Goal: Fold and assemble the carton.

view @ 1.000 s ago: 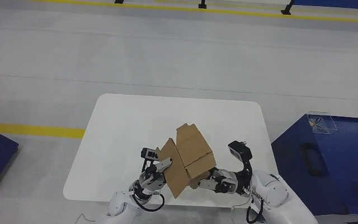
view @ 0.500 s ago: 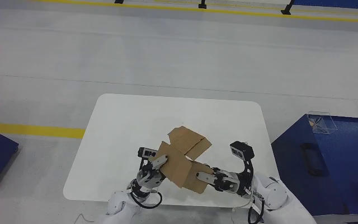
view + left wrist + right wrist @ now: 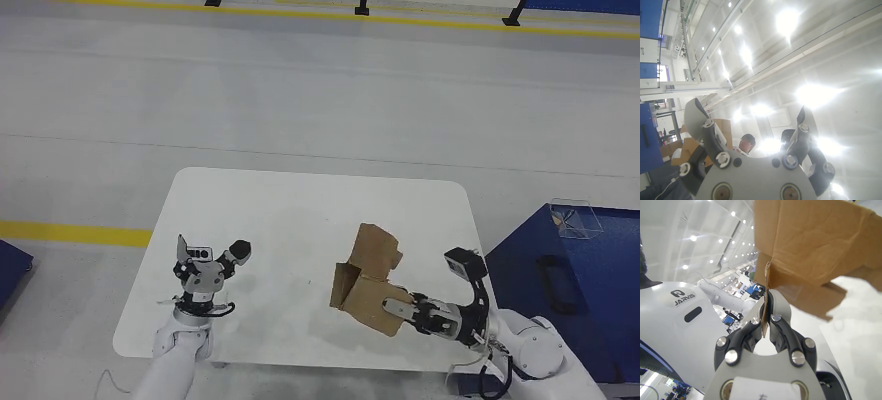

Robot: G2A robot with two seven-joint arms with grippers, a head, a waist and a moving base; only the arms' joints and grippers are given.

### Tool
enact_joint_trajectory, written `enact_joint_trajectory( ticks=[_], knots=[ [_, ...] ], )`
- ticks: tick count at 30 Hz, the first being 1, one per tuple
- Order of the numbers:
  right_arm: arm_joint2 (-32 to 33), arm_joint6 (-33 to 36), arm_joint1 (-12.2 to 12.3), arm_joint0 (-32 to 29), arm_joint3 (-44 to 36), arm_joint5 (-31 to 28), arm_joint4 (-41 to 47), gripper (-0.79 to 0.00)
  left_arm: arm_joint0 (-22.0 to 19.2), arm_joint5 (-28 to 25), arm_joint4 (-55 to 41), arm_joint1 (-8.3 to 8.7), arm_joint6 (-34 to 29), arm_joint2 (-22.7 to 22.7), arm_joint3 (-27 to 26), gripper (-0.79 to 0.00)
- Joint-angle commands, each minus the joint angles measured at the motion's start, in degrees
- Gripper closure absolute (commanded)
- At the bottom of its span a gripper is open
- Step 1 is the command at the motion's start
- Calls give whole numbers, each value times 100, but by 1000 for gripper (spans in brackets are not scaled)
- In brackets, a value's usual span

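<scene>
On grey floor (image 3: 300,90), white table (image 3: 270,210) with carton (image 3: 368,280)

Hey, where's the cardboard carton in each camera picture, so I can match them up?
Top view: carton tilted, over the table's near right part.
Right wrist view: carton close up, beyond the right gripper, which pinches its edge.
Left wrist view: open left gripper faces the ceiling; cardboard behind it cannot be identified.
Shared landmark: the right gripper clamped on the carton.
</scene>
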Motion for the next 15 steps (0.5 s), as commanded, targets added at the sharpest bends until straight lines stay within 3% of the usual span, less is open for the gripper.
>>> enact_joint_trajectory(
  ticks=[1,8,11,15],
  knots=[
    [168,125,32,-68,-205,-87,-897,0,13,74,107,-4,-137,-5,-31,-785],
    [-111,442,64,-366,-800,-37,-2037,0,105,468,512,-14,-305,70,-485,-785],
    [-257,529,75,-358,-897,-83,-2328,0,155,1144,571,-9,-401,182,-710,-785],
    [-410,368,75,-301,-991,-97,-2588,0,136,1637,1180,39,-638,226,-804,-785]
  ],
)
